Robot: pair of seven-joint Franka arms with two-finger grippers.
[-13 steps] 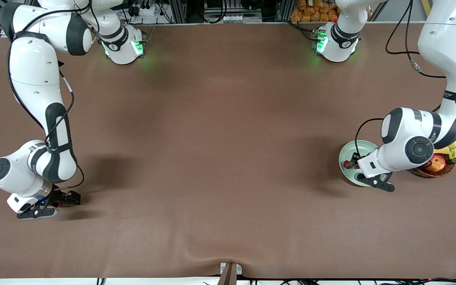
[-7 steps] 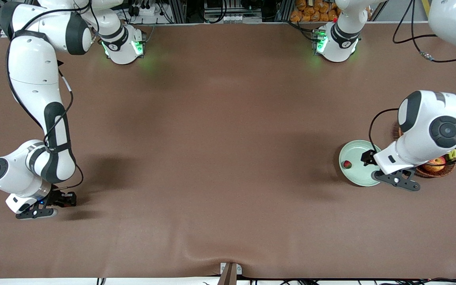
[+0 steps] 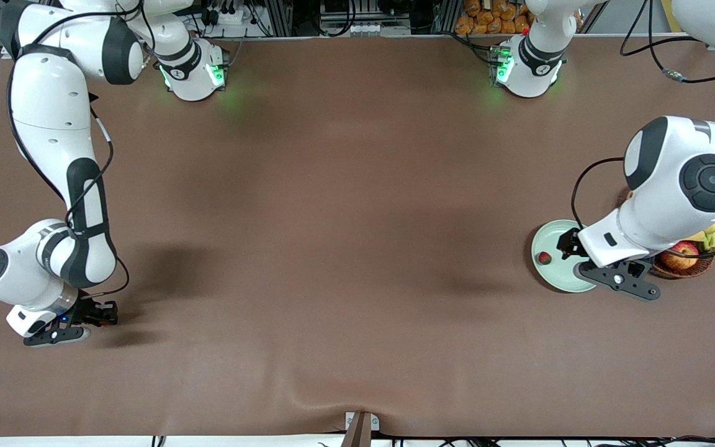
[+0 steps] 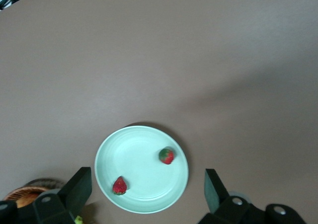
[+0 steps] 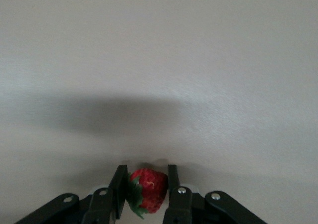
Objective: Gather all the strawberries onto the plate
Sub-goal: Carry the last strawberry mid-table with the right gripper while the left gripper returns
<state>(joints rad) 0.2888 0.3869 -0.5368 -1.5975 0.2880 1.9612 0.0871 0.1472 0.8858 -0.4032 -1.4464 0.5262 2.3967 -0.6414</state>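
The pale green plate (image 4: 134, 157) lies near the left arm's end of the table and also shows in the front view (image 3: 550, 276). Two strawberries lie in it, one (image 4: 167, 155) near its rim and one (image 4: 119, 186) closer to the basket. The front view shows only one of them (image 3: 544, 257). My left gripper (image 4: 146, 196) is open and empty above the plate, also seen in the front view (image 3: 571, 245). My right gripper (image 5: 145, 191) is shut on the third strawberry (image 5: 148, 189), low at the table near the right arm's end (image 3: 100, 313).
A brown wicker basket (image 3: 683, 268) with a red-yellow apple (image 3: 682, 253) and a banana (image 3: 708, 236) stands beside the plate, partly under the left arm. The brown table cover (image 3: 345, 248) has a wrinkle at its front edge.
My left gripper has let go of a strawberry in the plate, risen and drawn back toward the basket. My right gripper has stayed almost where it was.
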